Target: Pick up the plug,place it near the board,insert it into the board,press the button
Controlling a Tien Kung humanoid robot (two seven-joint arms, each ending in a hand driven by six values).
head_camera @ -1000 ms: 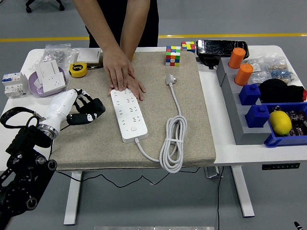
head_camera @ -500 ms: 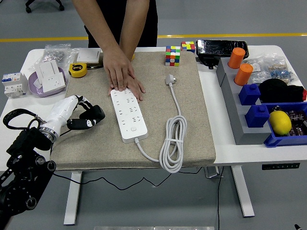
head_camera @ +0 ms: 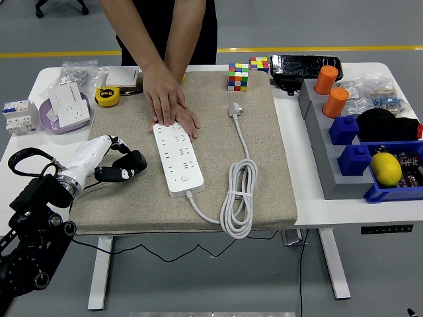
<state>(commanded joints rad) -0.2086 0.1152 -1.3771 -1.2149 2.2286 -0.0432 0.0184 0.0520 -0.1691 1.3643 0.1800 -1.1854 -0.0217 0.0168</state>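
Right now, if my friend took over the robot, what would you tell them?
Left hand: fingers curled, holding a black adapter, over the mat's left side beside the power strip. Right hand: not in view.
Plug: lying loose on the beige mat, right of the strip, its white cable coiled near the front edge.
A person's hands press on the strip's far end, holding it steady.
Done: black adapter picked up and brought down to the mat; the plug is untouched.
Left: let go of the black adapter near the strip, insert it, press the button.

White forearm shell, black-fingered left robot hand (head_camera: pixel 121 164), looped black cable, black jointed arm.
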